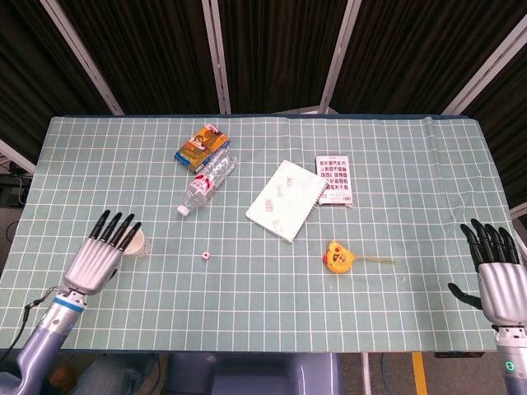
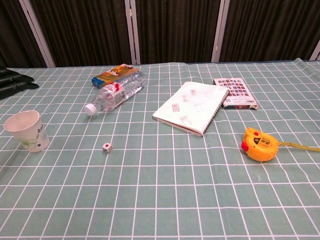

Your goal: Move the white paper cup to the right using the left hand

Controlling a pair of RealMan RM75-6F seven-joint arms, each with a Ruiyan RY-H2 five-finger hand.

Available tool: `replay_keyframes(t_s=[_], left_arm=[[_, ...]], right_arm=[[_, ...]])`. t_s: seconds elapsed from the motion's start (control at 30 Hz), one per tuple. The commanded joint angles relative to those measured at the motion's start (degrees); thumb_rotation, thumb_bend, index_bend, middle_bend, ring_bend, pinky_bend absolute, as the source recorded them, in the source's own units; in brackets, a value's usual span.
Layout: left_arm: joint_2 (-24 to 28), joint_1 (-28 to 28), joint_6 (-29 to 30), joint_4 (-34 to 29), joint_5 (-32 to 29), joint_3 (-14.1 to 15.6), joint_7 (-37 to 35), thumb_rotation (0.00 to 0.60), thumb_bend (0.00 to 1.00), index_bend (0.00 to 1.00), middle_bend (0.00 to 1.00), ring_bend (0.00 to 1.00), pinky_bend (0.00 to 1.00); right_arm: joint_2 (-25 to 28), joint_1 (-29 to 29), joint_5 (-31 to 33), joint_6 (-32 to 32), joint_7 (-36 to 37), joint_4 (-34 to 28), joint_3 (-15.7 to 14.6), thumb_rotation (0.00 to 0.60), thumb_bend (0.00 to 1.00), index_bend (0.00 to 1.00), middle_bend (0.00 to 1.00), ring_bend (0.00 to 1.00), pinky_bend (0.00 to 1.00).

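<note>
The white paper cup (image 2: 27, 131) stands upright near the table's left edge, its mouth open upward. In the head view my left hand (image 1: 103, 253) hovers over it with fingers straight and spread, so only the cup's right rim (image 1: 140, 243) shows. In the chest view only this hand's dark fingertips (image 2: 15, 82) enter at the left edge, well above the cup and not touching it. My right hand (image 1: 498, 276) is open at the table's right front corner, holding nothing.
A small die (image 1: 204, 256) lies right of the cup. A plastic bottle (image 1: 207, 181) on its side and a snack box (image 1: 201, 144) sit behind. Further right are a notebook (image 1: 286, 200), a card pack (image 1: 334, 179) and a yellow tape measure (image 1: 338, 257).
</note>
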Motion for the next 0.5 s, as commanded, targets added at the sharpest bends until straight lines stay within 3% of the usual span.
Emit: replay_keyframes(t_s=[0.03, 0.33, 0.5], left_arm=[[-4.6, -4.0, -4.1, 7.2, 2.2, 1.0, 5.1, 0.600, 0.00, 0.00, 0.00, 0.00, 0.00], [-9.9, -6.2, -4.2, 17.2, 5.5, 3.2, 7.0, 0.600, 0.00, 0.07, 0.03, 0.00, 0.05], [-11.9, -6.8, -3.5, 21.2, 6.6, 3.8, 8.9, 0.600, 0.00, 0.17, 0.11, 0.08, 0.14]], right_arm=[[0.0, -0.1, 0.4, -0.1, 0.4, 0.4, 0.1, 0.600, 0.00, 0.00, 0.00, 0.00, 0.00], [-0.1, 0.0, 0.9, -0.3, 0.6, 0.7, 0.5, 0.600, 0.00, 0.00, 0.00, 0.00, 0.00], [-0.2, 0.2, 1.4, -0.8, 1.0, 1.0, 0.7, 0.600, 0.00, 0.00, 0.00, 0.00, 0.00]])
